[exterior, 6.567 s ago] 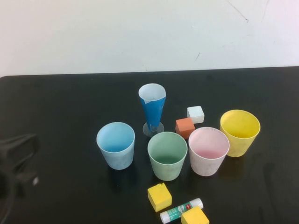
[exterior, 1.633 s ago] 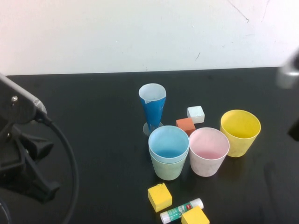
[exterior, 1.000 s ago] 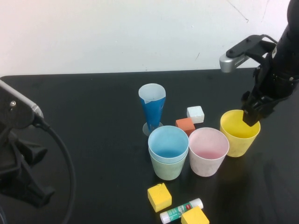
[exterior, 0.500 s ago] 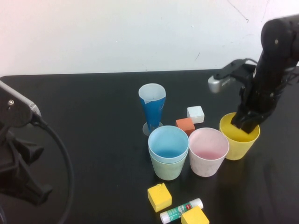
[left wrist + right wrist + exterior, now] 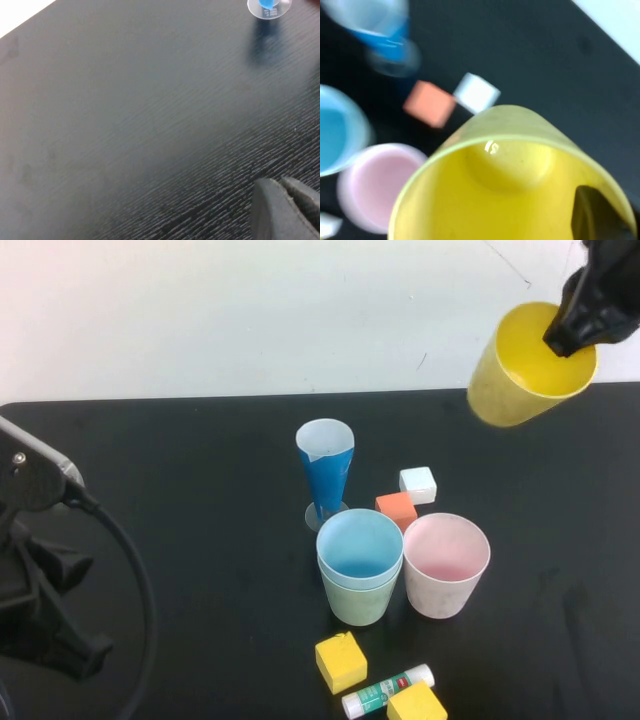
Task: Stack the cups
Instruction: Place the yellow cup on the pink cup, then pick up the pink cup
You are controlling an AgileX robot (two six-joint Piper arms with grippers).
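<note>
1. Wide bare stretch of black table (image 5: 200, 460) lay open on the left, between the parked left gripper (image 5: 45, 640) and the cups.
2. Tall narrow dark-blue cone glass (image 5: 325, 472) stood just behind the light-blue tumbler nested in the green tumbler (image 5: 360, 565), blocking approach from the rear.
3. Orange block (image 5: 396, 508) and white block (image 5: 418, 484) crowded the gap behind the pink tumbler (image 5: 445, 564).
4. Yellow cube (image 5: 341, 661) and glue stick (image 5: 388, 691) sat near the front.
5. Right gripper (image 5: 592, 302) held the tilted yellow tumbler (image 5: 528, 364) high; table right of the pink tumbler was free.
</note>
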